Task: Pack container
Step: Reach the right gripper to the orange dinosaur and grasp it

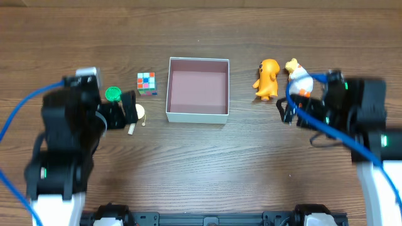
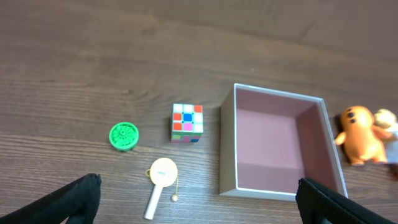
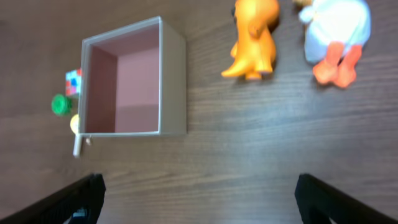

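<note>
The container [image 1: 197, 115] is a shallow square box with white walls and a pink inside, empty, at the table's middle; it also shows in the left wrist view [image 2: 227, 155] and the right wrist view [image 3: 173, 81]. Left of it lie a colour cube [image 1: 146, 83], a green disc [image 1: 113, 94] and a small yellow paddle toy [image 2: 160, 180]. Right of it lie an orange figure [image 1: 268, 78] and a white duck [image 1: 299, 77]. My left gripper [image 2: 199, 202] is open and empty above the paddle toy. My right gripper [image 3: 198, 199] is open and empty over bare wood, near the duck.
The wooden table [image 1: 201, 169] runs wide in front of the box. Blue cables trail from both arms, one [image 1: 12, 119] at the left and one [image 1: 326, 122] at the right.
</note>
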Action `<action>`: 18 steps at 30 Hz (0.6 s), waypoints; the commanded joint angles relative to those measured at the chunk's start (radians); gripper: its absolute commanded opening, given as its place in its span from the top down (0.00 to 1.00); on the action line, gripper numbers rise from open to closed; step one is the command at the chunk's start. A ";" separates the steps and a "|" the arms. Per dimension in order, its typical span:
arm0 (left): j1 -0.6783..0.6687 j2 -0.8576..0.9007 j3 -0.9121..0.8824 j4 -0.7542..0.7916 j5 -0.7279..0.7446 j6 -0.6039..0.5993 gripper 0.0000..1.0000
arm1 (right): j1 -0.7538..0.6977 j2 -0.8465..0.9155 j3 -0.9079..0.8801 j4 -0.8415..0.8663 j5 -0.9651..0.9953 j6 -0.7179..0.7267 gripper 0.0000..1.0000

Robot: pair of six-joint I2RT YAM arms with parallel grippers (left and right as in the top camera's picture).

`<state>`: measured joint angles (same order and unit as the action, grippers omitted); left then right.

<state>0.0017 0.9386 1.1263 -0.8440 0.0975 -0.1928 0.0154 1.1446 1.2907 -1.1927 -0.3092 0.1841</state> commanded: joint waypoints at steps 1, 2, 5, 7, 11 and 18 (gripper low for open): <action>0.005 0.175 0.094 -0.043 -0.028 0.040 0.00 | 0.032 0.186 0.140 -0.016 0.005 -0.089 0.00; 0.005 0.209 0.094 -0.047 -0.038 0.041 0.00 | 0.043 0.234 0.151 0.007 0.004 -0.107 0.00; 0.005 0.298 0.094 -0.076 -0.071 0.040 0.00 | 0.051 0.349 0.150 0.120 0.005 -0.107 0.00; 0.005 0.352 0.094 -0.114 -0.102 0.040 0.00 | 0.051 0.412 0.150 0.173 0.022 -0.106 0.00; 0.005 0.455 0.094 -0.183 -0.117 0.040 0.00 | 0.051 0.541 0.150 0.277 0.095 -0.101 0.00; 0.005 0.608 0.094 -0.188 -0.116 0.040 0.00 | 0.051 0.703 0.150 0.388 0.203 -0.075 0.00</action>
<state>0.0021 1.4960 1.2015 -1.0325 -0.0051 -0.1749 0.0662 1.8084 1.4158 -0.8394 -0.1684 0.1005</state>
